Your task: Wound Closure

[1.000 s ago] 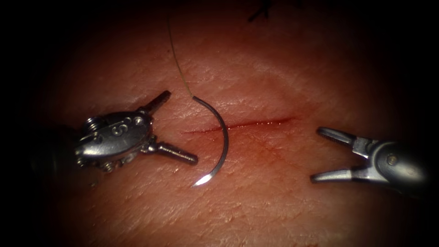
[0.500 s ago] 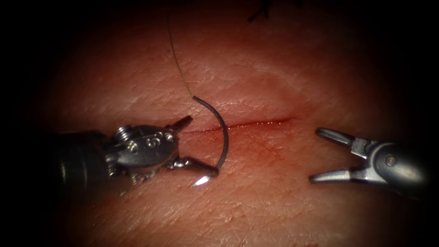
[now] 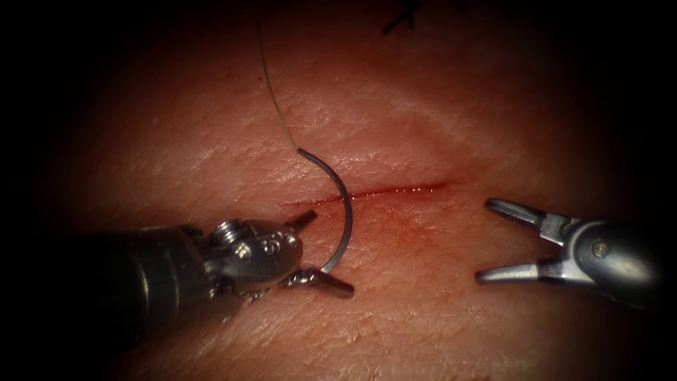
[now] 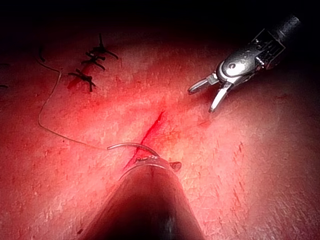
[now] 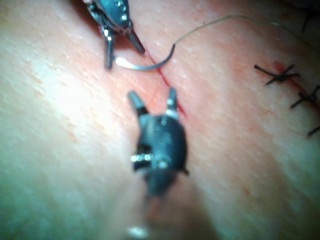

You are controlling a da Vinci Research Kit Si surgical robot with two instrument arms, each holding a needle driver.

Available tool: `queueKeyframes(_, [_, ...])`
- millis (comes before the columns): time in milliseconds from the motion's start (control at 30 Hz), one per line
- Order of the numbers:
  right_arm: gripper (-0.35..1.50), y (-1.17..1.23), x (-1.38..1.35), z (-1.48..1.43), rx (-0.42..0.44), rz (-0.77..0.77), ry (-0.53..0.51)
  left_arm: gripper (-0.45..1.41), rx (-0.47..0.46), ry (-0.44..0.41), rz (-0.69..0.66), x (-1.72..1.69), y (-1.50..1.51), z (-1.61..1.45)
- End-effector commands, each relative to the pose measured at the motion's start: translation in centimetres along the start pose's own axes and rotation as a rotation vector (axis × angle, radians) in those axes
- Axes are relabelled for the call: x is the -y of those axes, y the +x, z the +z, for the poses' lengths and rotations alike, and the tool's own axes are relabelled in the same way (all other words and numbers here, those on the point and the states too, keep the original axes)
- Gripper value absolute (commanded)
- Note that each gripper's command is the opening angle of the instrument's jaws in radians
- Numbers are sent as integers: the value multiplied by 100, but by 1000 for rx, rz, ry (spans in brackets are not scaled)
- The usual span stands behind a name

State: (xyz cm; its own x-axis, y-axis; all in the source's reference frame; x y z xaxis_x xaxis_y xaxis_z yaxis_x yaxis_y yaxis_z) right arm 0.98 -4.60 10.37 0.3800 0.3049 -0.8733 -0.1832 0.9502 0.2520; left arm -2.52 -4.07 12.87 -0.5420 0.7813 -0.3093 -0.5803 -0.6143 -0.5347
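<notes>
The curved needle (image 3: 344, 212) lies flat on the tissue (image 3: 423, 317) and crosses the left end of the cut (image 3: 395, 189); it is not in the tissue. Its thread (image 3: 275, 99) runs up and away from the blunt end. My left tool (image 3: 330, 252) is open, one jaw on each side of the needle close to its pointed end, and the lower jaw covers the point. It holds nothing. My right tool (image 3: 483, 240) is open and holds nothing, right of the cut. The right wrist view shows the needle (image 5: 145, 66) by the left tool (image 5: 123, 57) and the right tool (image 5: 152, 95) open.
Dark finished stitches (image 4: 92, 62) sit beyond the cut, also seen as stitches (image 5: 280, 75) in the right wrist view. A little red fluid (image 3: 381, 219) stains the tissue below the cut. The thread (image 4: 50, 115) curls loosely over the tissue.
My left tool has moved right and down, from left of the needle to straddling it near the point with open jaws. The needle and the right tool have stayed almost still.
</notes>
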Motion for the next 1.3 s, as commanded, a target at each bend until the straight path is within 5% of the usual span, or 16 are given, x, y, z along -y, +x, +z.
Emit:
queueKeyframes(33, [59,-3,-1,8,-2,-1,1,82,-2,0,1,-1,0,9])
queueKeyframes(467, [59,-1,1,9,-3,-1,1,-45,-5,-18,74,0,-5,24])
queueKeyframes(733, [56,4,6,19,13,21,-39,-45,-25,55,174,6,-1,3])
queueKeyframes(967, [66,19,9,39,-9,182,-138,-45,-128,73,267,-3,16,-20])
queueKeyframes(1167, [79,25,-2,60,-37,276,-122,-45,-269,98,460,2,20,-38])
queueKeyframes(1300, [83,25,-13,69,-33,316,-134,-45,-282,128,512,6,14,-45])
